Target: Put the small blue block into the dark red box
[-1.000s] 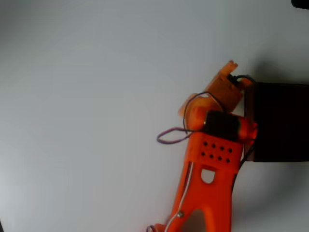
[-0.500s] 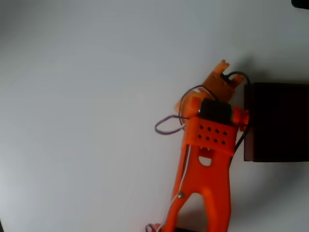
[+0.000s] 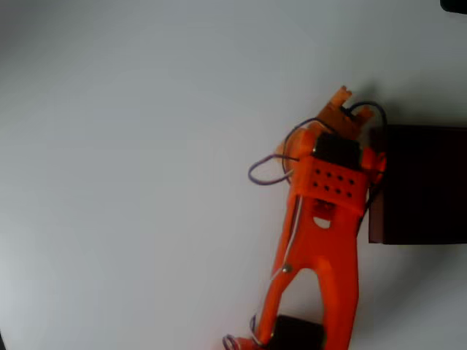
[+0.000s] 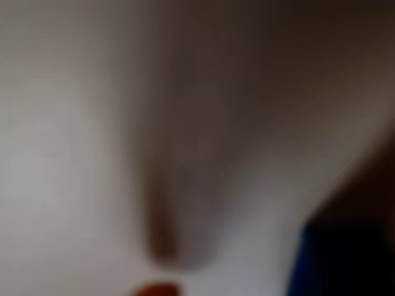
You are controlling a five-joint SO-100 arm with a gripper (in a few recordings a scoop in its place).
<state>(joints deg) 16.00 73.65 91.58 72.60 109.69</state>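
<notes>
A: Overhead view, contents?
B: One orange arm (image 3: pixel 321 240) on a white table (image 3: pixel 131 175). Gripper (image 3: pixel 337 117) at the dark red box's (image 3: pixel 423 182) left wall, just outside it. Whether the fingers are apart or together, I cannot tell.
A: Wrist view?
B: Heavily blurred. One blue patch, likely the small blue block (image 4: pixel 336 259), bottom right; an orange bit at the bottom edge.

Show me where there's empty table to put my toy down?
The whole white table to the picture's left of the orange arm is bare in the overhead view. The right side is crowded: the arm's gripper sits right beside the dark red box.
</notes>
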